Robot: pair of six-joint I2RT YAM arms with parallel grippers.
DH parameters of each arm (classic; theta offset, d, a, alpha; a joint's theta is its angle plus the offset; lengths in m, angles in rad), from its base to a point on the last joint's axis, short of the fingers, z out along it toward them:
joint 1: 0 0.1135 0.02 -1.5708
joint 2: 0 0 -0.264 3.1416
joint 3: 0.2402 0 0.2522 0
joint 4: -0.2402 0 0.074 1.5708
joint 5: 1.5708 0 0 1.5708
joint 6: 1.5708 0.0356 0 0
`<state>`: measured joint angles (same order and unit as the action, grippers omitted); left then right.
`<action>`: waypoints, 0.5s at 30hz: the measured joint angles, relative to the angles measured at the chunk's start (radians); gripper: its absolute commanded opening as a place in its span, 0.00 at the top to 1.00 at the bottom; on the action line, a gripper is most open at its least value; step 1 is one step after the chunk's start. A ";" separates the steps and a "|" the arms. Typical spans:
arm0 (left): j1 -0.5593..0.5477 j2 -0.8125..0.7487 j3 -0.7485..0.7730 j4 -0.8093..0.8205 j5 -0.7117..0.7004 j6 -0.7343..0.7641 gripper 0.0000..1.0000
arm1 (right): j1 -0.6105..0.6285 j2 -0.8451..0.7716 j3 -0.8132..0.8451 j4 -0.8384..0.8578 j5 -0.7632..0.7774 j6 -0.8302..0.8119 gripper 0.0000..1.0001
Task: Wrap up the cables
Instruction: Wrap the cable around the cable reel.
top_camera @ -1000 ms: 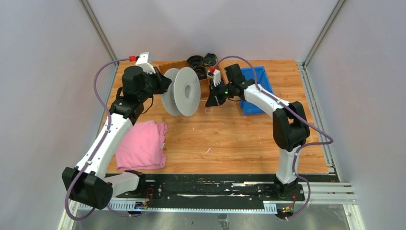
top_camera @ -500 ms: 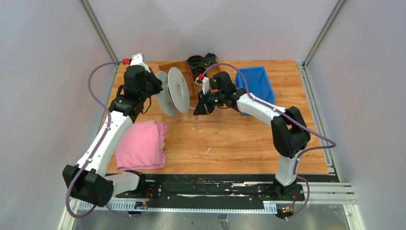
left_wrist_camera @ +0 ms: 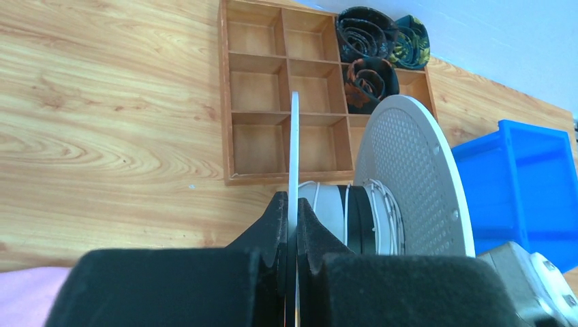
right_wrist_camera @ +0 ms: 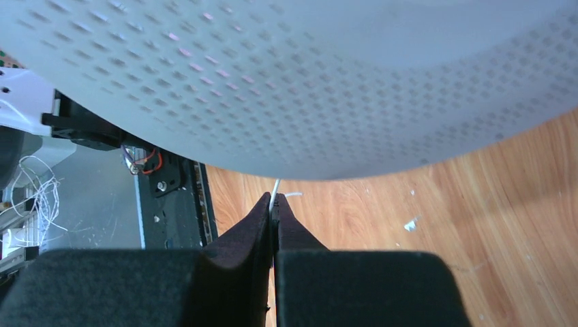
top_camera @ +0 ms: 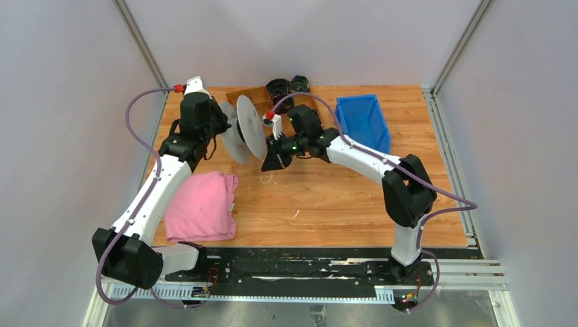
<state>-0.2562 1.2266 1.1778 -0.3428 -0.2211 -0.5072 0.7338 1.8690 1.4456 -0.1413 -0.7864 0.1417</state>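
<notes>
A grey-white spool (top_camera: 247, 129) is held off the table at the back left. My left gripper (top_camera: 221, 127) is shut on the spool's thin near flange (left_wrist_camera: 294, 150), with its fingertips (left_wrist_camera: 292, 204) clamped on either side. Thin white cable (left_wrist_camera: 382, 204) is wound in a few turns on the core beside the perforated far flange (left_wrist_camera: 412, 170). My right gripper (top_camera: 267, 165) sits just below and right of the spool, shut on the thin white cable (right_wrist_camera: 275, 187), which sticks out past its tips (right_wrist_camera: 274, 202). The spool's flange (right_wrist_camera: 286, 82) fills the top of the right wrist view. A short loose cable end (top_camera: 266, 178) hangs toward the table.
A wooden compartment tray (top_camera: 253, 94) lies behind the spool, with dark coiled bundles (top_camera: 286, 87) at its right end. A blue bin (top_camera: 363, 119) stands at the back right. A pink cloth (top_camera: 202, 206) lies at the front left. Small white scraps dot the wood.
My right gripper has moved left and nearer with the cable, to just under the spool. My left gripper has turned the spool more edge-on and shifted it slightly left.
</notes>
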 measured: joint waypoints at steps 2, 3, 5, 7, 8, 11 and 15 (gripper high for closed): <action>-0.003 0.002 -0.003 0.008 -0.007 0.003 1.00 | 0.010 0.006 0.030 -0.009 -0.006 0.005 0.98; -0.004 0.003 -0.007 0.013 -0.009 0.007 1.00 | 0.014 0.009 0.044 -0.016 -0.008 0.006 0.98; -0.010 0.003 -0.013 0.024 -0.015 0.017 1.00 | 0.023 0.012 0.071 -0.032 -0.015 0.010 0.97; -0.017 0.003 -0.015 0.030 -0.019 0.026 1.00 | 0.027 0.014 0.093 -0.049 -0.019 0.012 0.96; -0.021 0.003 -0.016 0.033 -0.022 0.032 1.00 | 0.029 0.015 0.105 -0.058 -0.021 0.015 0.95; -0.028 0.003 -0.019 0.046 -0.029 0.048 1.00 | 0.031 0.016 0.129 -0.075 -0.026 0.020 0.95; -0.031 0.003 -0.023 0.060 -0.037 0.068 1.00 | 0.034 0.017 0.149 -0.103 -0.026 0.023 0.94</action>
<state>-0.2871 1.2297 1.1545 -0.2829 -0.2581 -0.4397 0.7681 1.8858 1.5944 -0.2447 -0.8120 0.1642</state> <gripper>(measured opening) 0.037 0.056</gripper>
